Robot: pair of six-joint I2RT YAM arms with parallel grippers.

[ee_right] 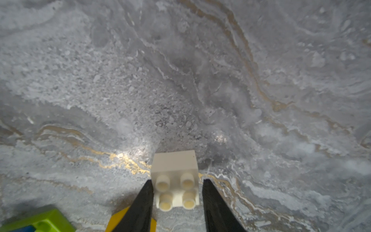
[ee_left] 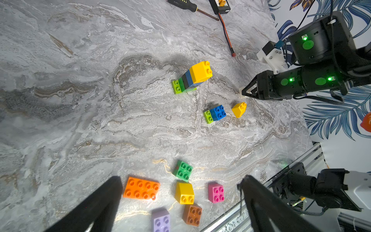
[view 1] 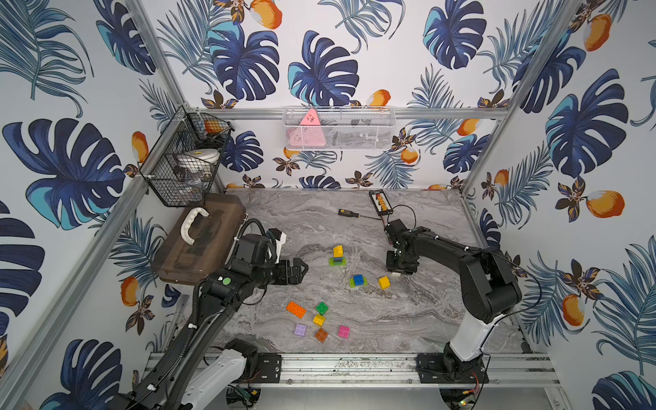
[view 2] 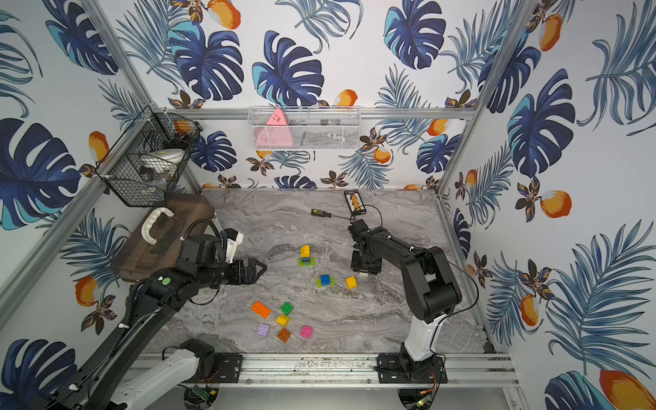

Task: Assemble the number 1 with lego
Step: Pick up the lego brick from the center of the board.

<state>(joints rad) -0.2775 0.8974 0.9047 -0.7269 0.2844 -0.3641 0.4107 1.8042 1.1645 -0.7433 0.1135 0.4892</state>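
- Four studs top the small white plastic brick (ee_right: 174, 168), which lies on the grey marble tabletop (view 1: 426, 312) between the right gripper (ee_right: 177, 180) fingers. One finger touches it and a thin gap shows at the other, so a firm grip cannot be told.
- The tall brick stack (view 1: 337, 256) stands mid-table: yellow, blue and black on a lime-green base.
- The blue-on-lime pair (view 1: 357, 280) and the loose yellow brick (view 1: 383, 282) sit nearby.
- The long orange brick (view 1: 296, 309) lies near the front rail among small bricks.
- The left gripper (view 1: 303, 271) hangs wide open, empty.

A robot-lab test cell: a silver aluminium-profile frame (view 1: 443, 113), walls (view 1: 319, 71) papered in blue-leaf-and-orange-fruit print, a grey marble-patterned tabletop (view 1: 408, 319), and two black-and-white robot arms (view 1: 440, 246) bolted to a slotted metal rail (view 1: 355, 369).
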